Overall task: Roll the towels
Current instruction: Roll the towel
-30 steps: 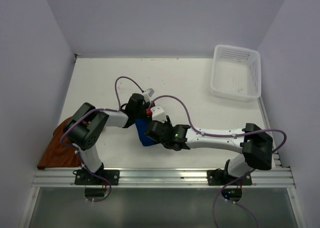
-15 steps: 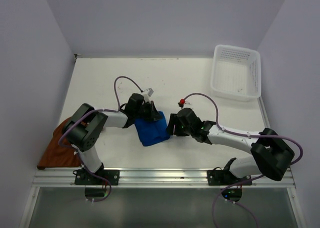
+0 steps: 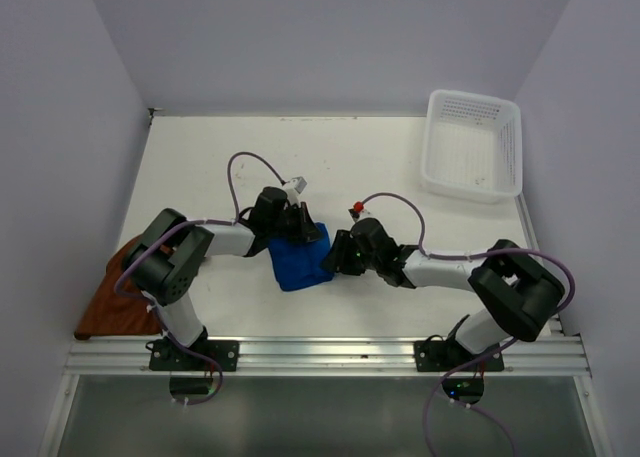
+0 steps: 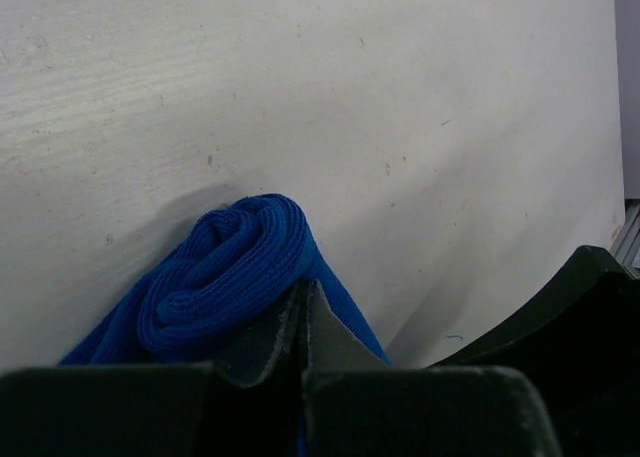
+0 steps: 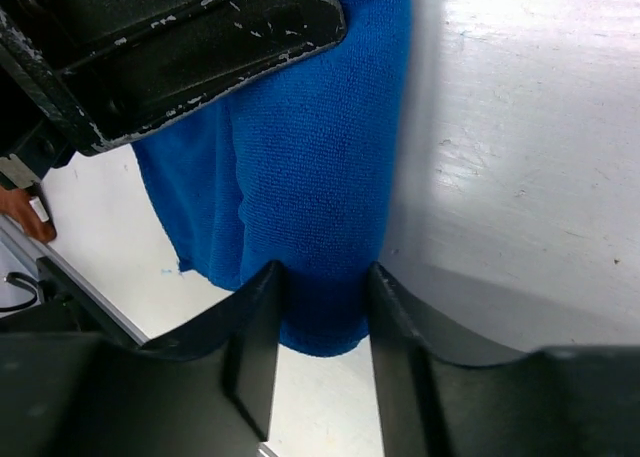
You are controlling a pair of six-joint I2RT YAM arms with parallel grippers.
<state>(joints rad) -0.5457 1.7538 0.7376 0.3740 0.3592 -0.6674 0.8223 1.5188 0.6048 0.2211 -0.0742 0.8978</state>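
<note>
- White surface (image 3: 200, 157) from above: blue towel (image 3: 298, 262) bunched at centre, brown towel (image 3: 110, 297) lying at the left edge.
- Left wrist: left pincer (image 4: 303, 292) pressed together on the blue towel's rolled end, likely anchoring it.
- Right wrist: right pincer (image 5: 322, 272) pinches a fold, probably to tighten the roll.

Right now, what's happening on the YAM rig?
Both arms are on the blue towel, partly rolled, in the middle of the table. The left jaws are shut on one end; the right jaws straddle the opposite edge, cloth filling the gap. The brown towel lies unrolled at the left edge, nothing holding it.
</note>
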